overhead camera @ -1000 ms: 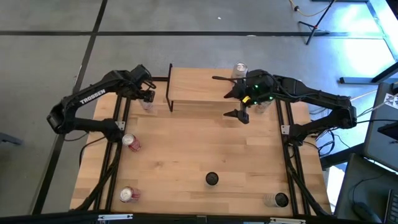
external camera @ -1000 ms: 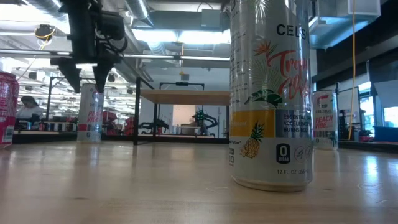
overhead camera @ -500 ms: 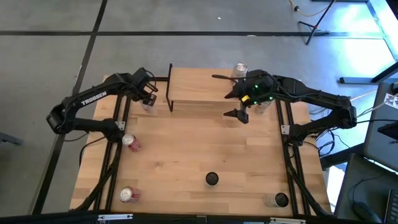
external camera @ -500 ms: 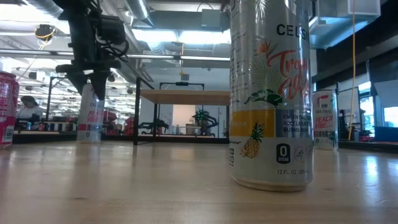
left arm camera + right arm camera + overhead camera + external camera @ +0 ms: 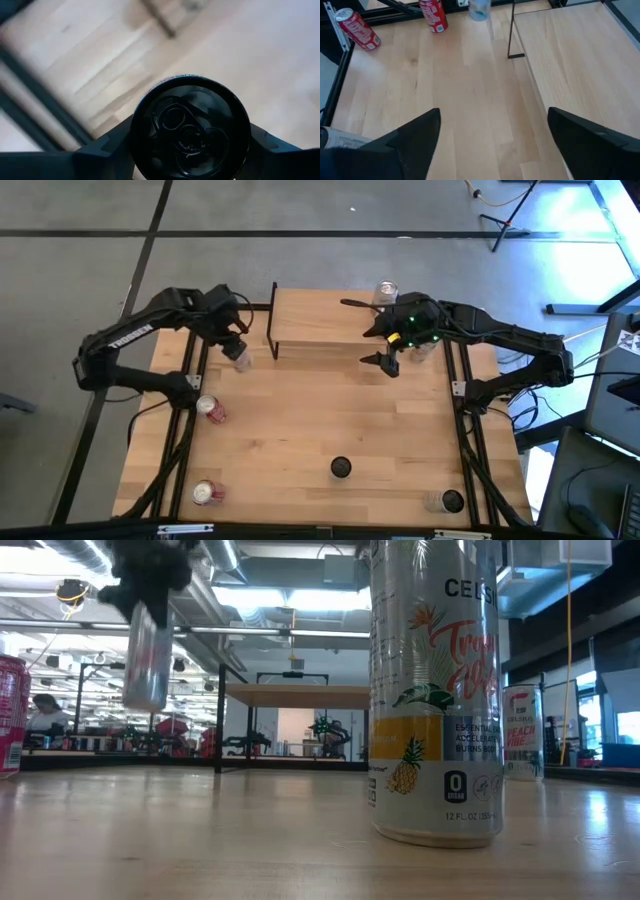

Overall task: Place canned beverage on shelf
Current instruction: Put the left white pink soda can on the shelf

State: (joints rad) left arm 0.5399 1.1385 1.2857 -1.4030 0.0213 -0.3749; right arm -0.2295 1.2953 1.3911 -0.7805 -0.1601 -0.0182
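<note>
I have the left gripper (image 5: 237, 350) closed on a silver can (image 5: 146, 660), jaws clamped on its sides just below the rim; my left wrist view looks straight down on its dark lid (image 5: 190, 132) with a finger (image 5: 97, 152) pressed against either side. In the low view the can hangs clear above the desk (image 5: 330, 415), blurred, so I can't read its label. From above it sits just off the left end of the shelf (image 5: 325, 320), near the black leg frame there. The right gripper (image 5: 378, 333) waits over the right end of the shelf with its jaws spread wide and nothing between them. One can (image 5: 386, 292) stands at the shelf's far right edge. Two red cans (image 5: 211, 409) lie along the desk's left side, and two more cans (image 5: 341, 468) stand at the near edge, the big tropical-print one (image 5: 435, 690) filling my low view.
</note>
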